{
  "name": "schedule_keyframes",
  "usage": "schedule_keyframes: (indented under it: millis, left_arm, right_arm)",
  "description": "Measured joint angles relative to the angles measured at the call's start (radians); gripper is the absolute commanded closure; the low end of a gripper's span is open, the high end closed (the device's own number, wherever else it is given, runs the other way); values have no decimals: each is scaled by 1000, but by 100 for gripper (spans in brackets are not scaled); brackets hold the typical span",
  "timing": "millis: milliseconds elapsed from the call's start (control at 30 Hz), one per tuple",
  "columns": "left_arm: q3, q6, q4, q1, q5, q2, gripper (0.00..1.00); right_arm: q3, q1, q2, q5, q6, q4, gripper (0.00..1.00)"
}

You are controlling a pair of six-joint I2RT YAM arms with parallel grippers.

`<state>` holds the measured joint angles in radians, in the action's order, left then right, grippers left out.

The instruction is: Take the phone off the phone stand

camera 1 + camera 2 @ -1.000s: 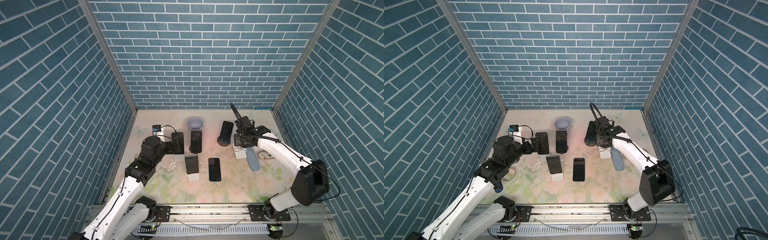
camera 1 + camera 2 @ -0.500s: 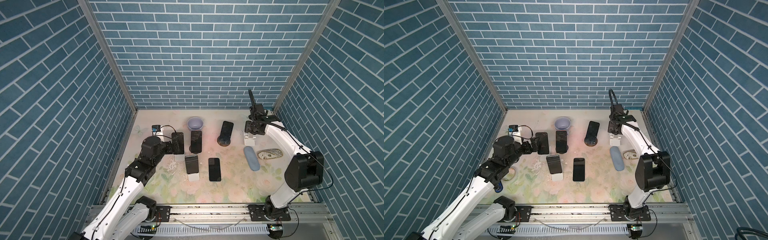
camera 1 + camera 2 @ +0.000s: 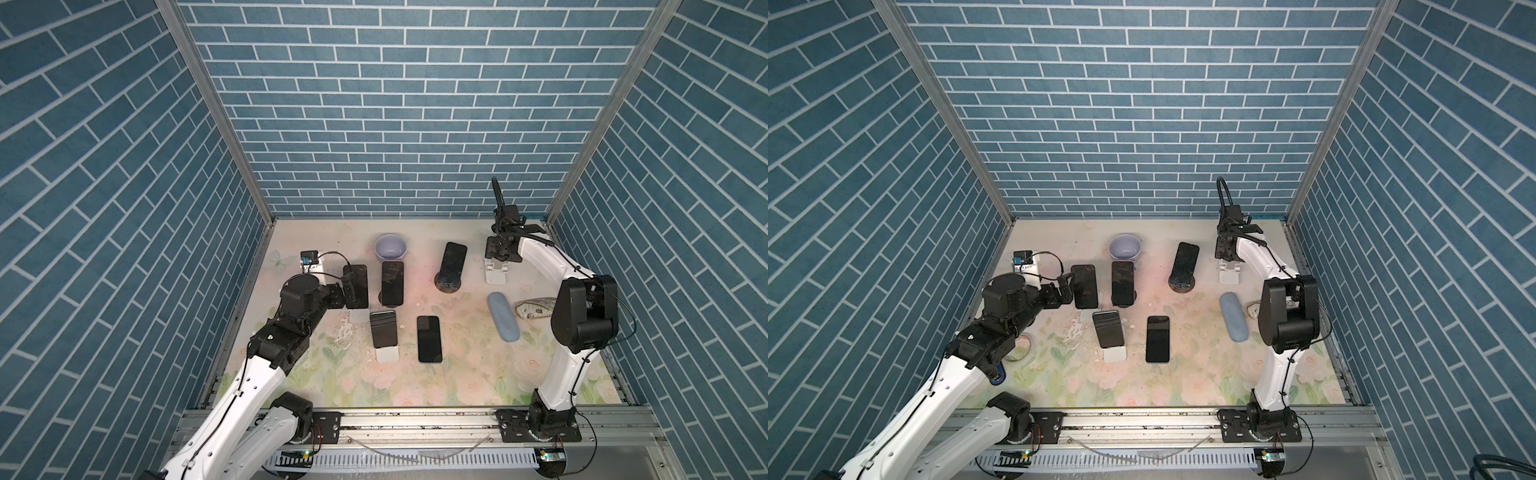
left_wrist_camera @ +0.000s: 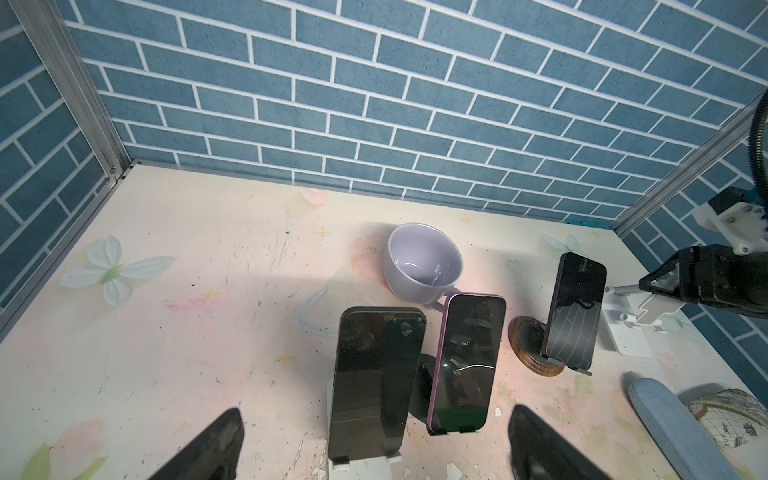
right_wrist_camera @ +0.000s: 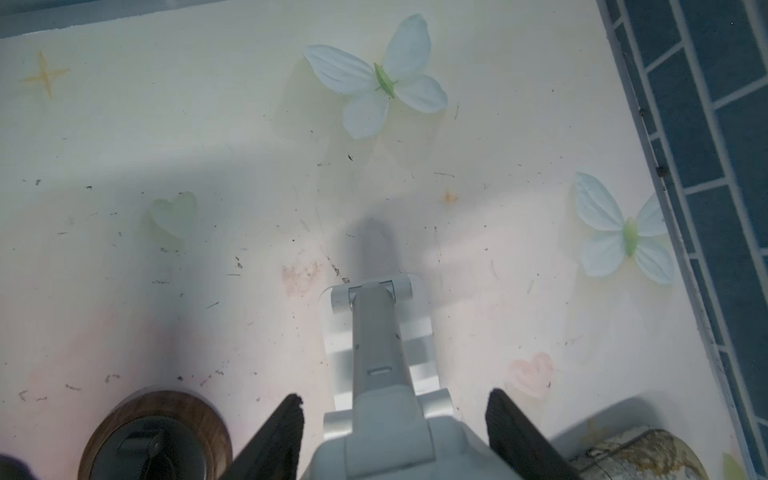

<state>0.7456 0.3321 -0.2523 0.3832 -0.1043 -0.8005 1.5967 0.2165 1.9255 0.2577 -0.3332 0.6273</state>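
Fig. L gripper (image 4: 374,411) held wide open short of phone (image 4: 376,374), propped on white stand (image 4: 361,469) at left of table (image 3: 478,374). Long edges to be pinched squarely, phone lifted clear w/o tipping stand. R gripper (image 5: 395,397) clamped on empty stand (image 5: 376,332).

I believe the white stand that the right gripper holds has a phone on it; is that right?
Not quite: the right gripper does hold the white stand, but the stand is empty, with no phone on it, as the right wrist view shows.
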Motion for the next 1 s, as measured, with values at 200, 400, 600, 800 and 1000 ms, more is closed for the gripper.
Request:
schedule_keyframes:
  millis: [200,400,600,800,1000]
  left_arm:
    - [0,-8,-1,0,0,-9,0]
    - [0,-11,-10,0,1,-19,0]
    - [0,-10,-23,0,18,-33,0]
    - [2,-6,-34,0,43,-44,0]
    - [2,11,-45,0,53,-52,0]
  right_arm:
    - [19,-2,68,0,1,-14,39]
    - [37,-2,87,-3,1,-19,33]
    - [37,-3,90,-4,1,-23,25]
    - [37,-3,90,-3,2,-21,10]
    - [37,-3,79,5,2,-18,4]
